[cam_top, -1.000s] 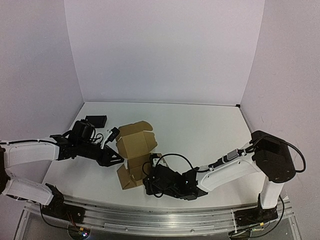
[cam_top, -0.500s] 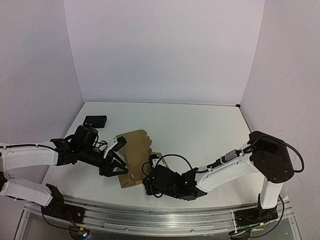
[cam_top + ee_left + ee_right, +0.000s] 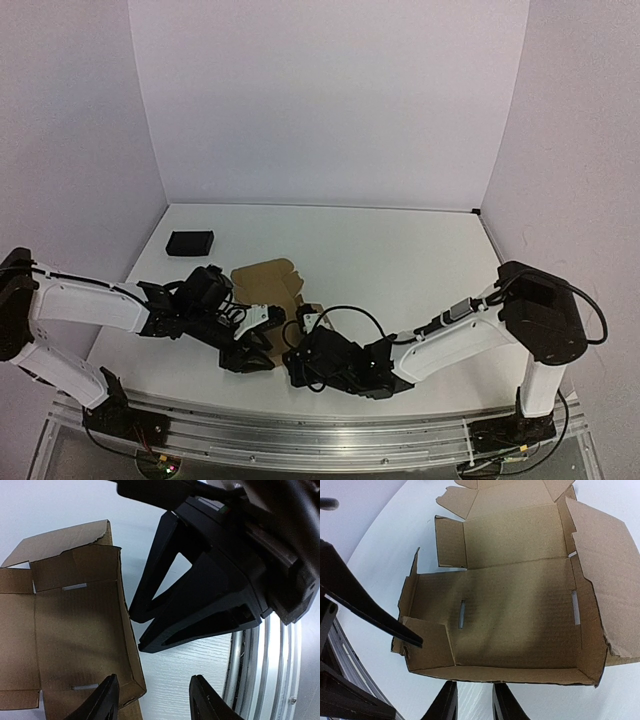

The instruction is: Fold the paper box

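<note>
Left gripper [image 3: 155, 702]: jaws apart at a middling width, nothing clamped. The near-left corner of the plain brown cardboard paper box [image 3: 65, 620] sits just inside one finger. Right gripper [image 3: 475, 702]: jaws narrow but parted, holding nothing, tips just outside the box's near wall.

Left wrist view only: the right gripper [image 3: 136, 630] seen side-on as a black V, upper tip touching the wall's edge, lower tip a little off it. A silver rail [image 3: 265, 670] runs along the table edge.

Right wrist view only: the whole inside of the box [image 3: 520, 615]. Low walls are raised at the near and left sides, a larger panel is tilted up on the right, and the far flaps are spread flat. One of the left gripper's thin fingers [image 3: 370, 615] reaches the small folded-in flap at the near-left corner.

Top view only: both arms meet near the front of the white table [image 3: 400, 250]. The left gripper [image 3: 258, 340] and right gripper [image 3: 297, 345] cover the box's near half; its far half [image 3: 265, 280] shows.

Count: two arms, two grippers, one box, two slots [image 3: 461, 614] in its floor, one small black rectangular object [image 3: 189, 242] far left, well apart from the box.

Against a second ago: the left gripper has swung from the box's left side to its near-left corner and opened wider. The far panels, then standing tall, lie lower. The right gripper has hardly shifted.
</note>
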Controlling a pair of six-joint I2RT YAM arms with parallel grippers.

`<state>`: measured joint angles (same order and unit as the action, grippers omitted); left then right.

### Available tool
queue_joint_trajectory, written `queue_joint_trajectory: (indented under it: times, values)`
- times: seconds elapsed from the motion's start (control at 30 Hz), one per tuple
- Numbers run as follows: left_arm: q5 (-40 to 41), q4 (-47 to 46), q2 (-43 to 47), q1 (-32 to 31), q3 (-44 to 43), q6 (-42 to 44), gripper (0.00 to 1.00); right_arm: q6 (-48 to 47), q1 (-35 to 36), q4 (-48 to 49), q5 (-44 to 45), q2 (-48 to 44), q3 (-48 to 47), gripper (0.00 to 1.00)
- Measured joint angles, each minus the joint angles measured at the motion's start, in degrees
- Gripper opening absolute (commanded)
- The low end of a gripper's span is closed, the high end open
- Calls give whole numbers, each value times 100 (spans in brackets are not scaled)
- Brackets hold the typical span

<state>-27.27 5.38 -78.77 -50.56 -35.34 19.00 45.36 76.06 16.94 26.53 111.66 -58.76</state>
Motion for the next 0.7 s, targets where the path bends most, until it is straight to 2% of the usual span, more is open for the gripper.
queue_joint_trajectory:
  times: [0.07, 0.23, 0.7]
  values:
    - [88, -61, -132, -18, -35, 89, 43, -18, -18, 14, 0, 0, 0, 27]
    - [303, -190, -241, -28, -63, 385, 28, -50, -55, 19, -12, 2, 0, 27]
    - [541, -174, -500, -29, -218, 743, 4, -100, -114, 20, -83, 87, -7, 27]
